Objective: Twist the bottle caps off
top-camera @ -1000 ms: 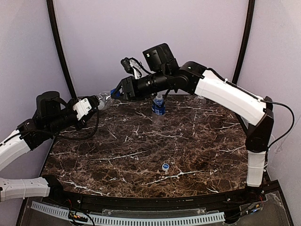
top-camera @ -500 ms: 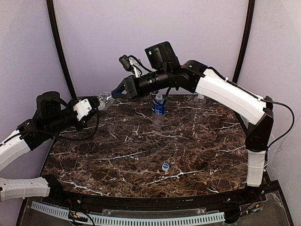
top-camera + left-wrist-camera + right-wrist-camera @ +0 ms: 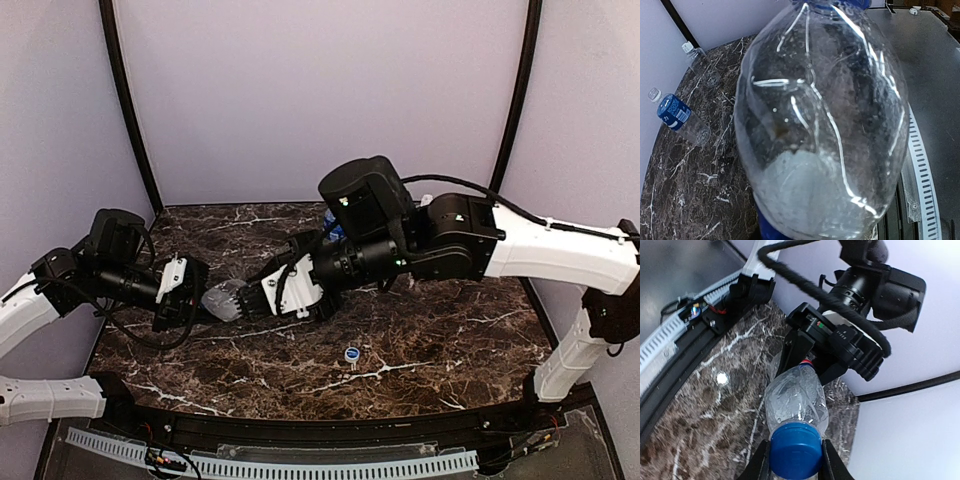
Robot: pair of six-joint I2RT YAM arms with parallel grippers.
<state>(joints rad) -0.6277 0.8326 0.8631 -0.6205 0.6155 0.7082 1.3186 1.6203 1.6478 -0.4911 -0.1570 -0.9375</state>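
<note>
You have a dark brown, white-veined marble worktop [image 3: 450,335], enclosed by plain pale lilac walls [image 3: 320,90]. Two black tubes [image 3: 124,100] rise at its back corners. A white slotted strip [image 3: 300,466] lines the near edge.

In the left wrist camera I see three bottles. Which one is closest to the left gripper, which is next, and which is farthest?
1. The crumpled clear bottle: held in the left gripper, filling the view.
2. The blue-label bottle: on the table at the left edge.
3. The bottle by the wall: upper left, beyond the blue-label one.
</note>
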